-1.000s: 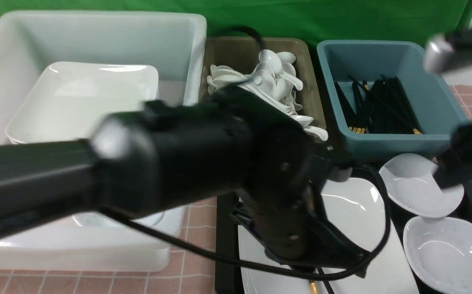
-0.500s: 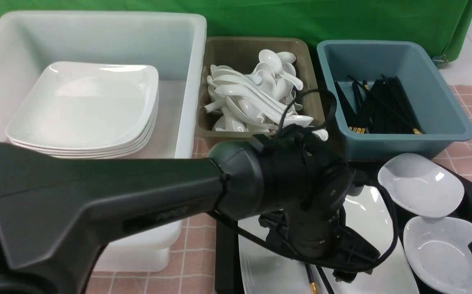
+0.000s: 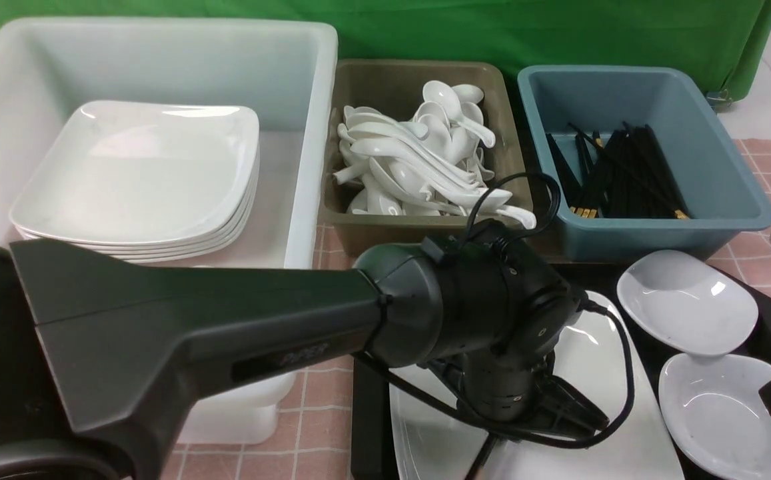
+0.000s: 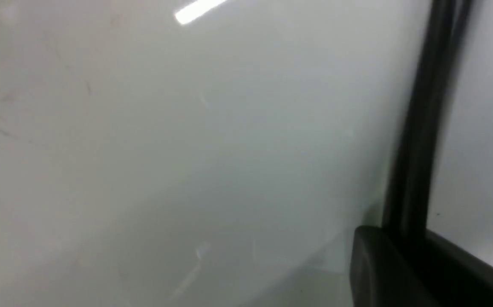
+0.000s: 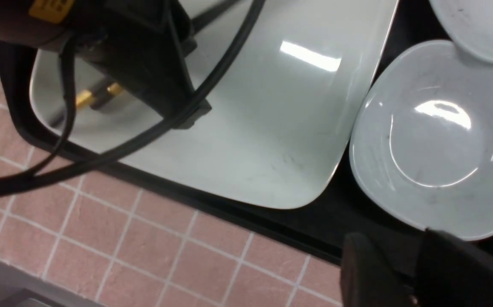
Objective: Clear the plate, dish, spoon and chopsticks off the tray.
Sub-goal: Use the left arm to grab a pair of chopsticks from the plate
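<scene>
A: What does the front view give?

B: The left arm, thick and black, crosses the picture. Its left gripper (image 3: 568,415) points down over the plate (image 3: 592,360), which lies on the tray (image 3: 366,400). Two small dishes (image 3: 688,303) sit on the tray beside the plate. Behind stand a white bin (image 3: 158,60) of stacked plates (image 3: 138,173), an olive bin (image 3: 385,87) heaped with spoons (image 3: 418,153), and a blue bin (image 3: 712,167) of black sticks (image 3: 618,173).

A: And the chopsticks (image 5: 97,94)?

B: The arm hides most of them there. The right wrist view shows their gold-banded ends poking out from under the left gripper, over the plate. The left wrist view shows only a blurred black shaft running down to one finger (image 4: 382,268).

A: Are they pinched?

B: I cannot tell. Where the jaws meet is hidden or cut off in every view.

A: The right gripper (image 5: 416,277)?

B: Its dark fingers are cut off at the picture's edge, over the tray's rim near one dish. I cannot tell whether they are spread or together.
</scene>
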You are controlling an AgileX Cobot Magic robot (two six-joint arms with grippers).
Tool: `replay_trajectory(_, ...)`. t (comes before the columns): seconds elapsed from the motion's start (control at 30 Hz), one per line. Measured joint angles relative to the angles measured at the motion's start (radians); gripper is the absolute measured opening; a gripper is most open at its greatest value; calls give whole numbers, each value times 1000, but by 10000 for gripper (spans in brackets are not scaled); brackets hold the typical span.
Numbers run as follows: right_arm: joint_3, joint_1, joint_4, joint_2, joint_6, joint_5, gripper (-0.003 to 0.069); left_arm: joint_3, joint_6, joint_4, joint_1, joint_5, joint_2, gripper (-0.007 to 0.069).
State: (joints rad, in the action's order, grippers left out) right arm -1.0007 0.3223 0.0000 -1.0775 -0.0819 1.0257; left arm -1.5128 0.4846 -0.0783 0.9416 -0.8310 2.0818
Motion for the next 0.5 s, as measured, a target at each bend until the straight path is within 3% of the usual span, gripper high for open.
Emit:
replay_trajectory(0.2, 0, 0, 0, 2, 0, 0, 240, -64, -60, 24, 0, -94, -1, 21)
replay_trajectory(0.5, 0, 0, 0, 6, 0, 0, 240, -156, -159, 98, 0, -70, -31, 21)
